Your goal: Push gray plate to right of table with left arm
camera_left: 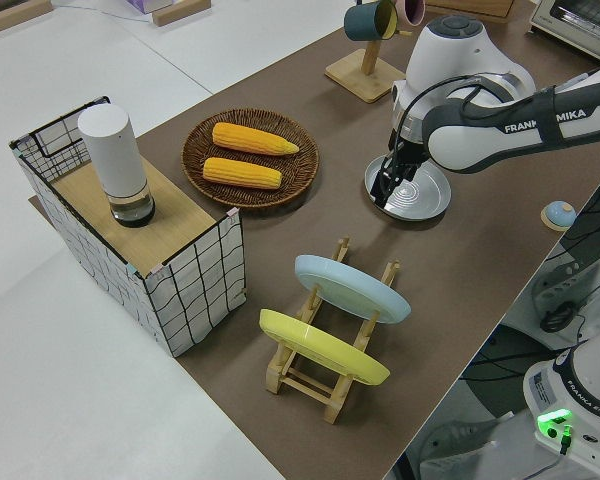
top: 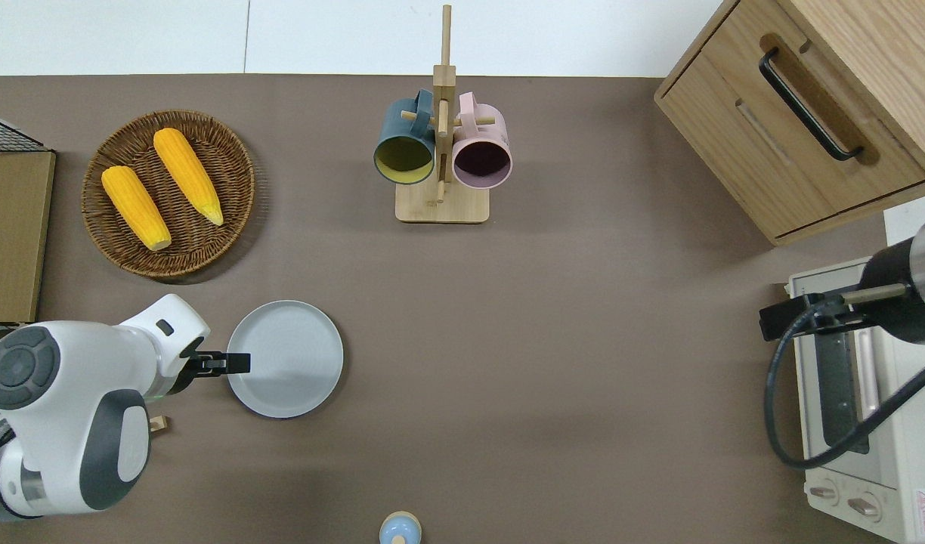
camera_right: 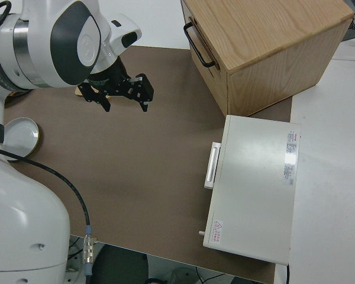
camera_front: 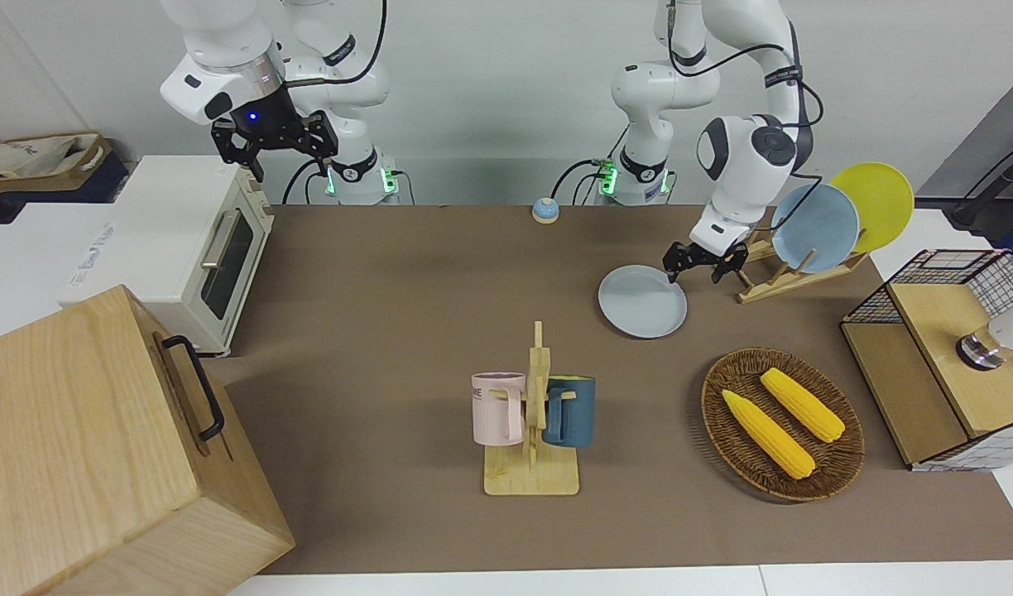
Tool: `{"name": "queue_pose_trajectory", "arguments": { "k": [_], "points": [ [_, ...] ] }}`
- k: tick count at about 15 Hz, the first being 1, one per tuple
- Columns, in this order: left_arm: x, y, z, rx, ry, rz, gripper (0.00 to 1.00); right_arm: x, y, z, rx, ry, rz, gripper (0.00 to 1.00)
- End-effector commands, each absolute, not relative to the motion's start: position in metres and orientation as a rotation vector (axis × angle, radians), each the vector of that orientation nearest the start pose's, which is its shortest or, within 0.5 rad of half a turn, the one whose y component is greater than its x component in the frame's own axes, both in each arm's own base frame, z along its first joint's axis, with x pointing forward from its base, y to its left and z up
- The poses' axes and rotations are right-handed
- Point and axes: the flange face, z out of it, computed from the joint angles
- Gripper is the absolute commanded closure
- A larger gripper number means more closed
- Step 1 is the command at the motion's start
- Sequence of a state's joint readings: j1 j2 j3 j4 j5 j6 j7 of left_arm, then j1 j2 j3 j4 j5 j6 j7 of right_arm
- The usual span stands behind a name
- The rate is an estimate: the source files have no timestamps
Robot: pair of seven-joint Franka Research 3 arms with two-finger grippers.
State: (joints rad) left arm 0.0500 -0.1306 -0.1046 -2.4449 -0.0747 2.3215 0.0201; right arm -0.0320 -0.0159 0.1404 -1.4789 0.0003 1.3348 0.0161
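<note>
The gray plate [camera_front: 642, 302] [top: 285, 358] [camera_left: 417, 193] lies flat on the brown table [camera_front: 391, 290] [top: 546, 340], toward the left arm's end. My left gripper [camera_front: 697, 269] [top: 232, 363] [camera_left: 388, 190] is low at the plate's rim, on the edge that faces the left arm's end of the table. Its fingers are open, and one fingertip [camera_front: 670, 268] is right at the rim. The right gripper [camera_front: 275, 145] [camera_right: 124, 97] is parked with its fingers spread wide and nothing between them.
Farther from the robots than the plate sits a wicker basket [camera_front: 837, 463] [top: 236, 181] with two corn cobs. A rack [camera_front: 792, 273] holds a light-blue and a yellow plate. A mug stand [top: 441, 204], toaster oven [camera_front: 184, 248], wooden cabinet [top: 795, 128] and small bell [camera_front: 544, 210] also stand here.
</note>
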Motion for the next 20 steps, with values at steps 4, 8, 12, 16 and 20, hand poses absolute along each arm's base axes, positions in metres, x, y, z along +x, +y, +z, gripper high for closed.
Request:
{"name": "queue_pose_trajectory", "arguments": {
  "k": [4,8,12,16,20],
  "points": [
    [0.445,-0.031,0.305,-3.188,0.008,-0.029,0.01,0.518,0.057,0.66,-3.139,-0.124,0.208,0.017],
    [0.445,-0.03,0.295,-3.187,0.006,-0.01,0.01,0.518,0.057,0.66,-3.14,-0.121,0.208,0.017],
    [0.446,-0.031,0.288,-3.188,0.008,0.0,0.14,0.518,0.056,0.66,-3.14,-0.119,0.208,0.017],
    [0.448,-0.03,0.294,-3.188,0.004,-0.007,0.75,0.518,0.056,0.66,-3.14,-0.119,0.208,0.017],
    [0.45,-0.031,0.296,-3.188,0.009,-0.014,1.0,0.518,0.057,0.66,-3.14,-0.121,0.208,0.017]
  ]
}}
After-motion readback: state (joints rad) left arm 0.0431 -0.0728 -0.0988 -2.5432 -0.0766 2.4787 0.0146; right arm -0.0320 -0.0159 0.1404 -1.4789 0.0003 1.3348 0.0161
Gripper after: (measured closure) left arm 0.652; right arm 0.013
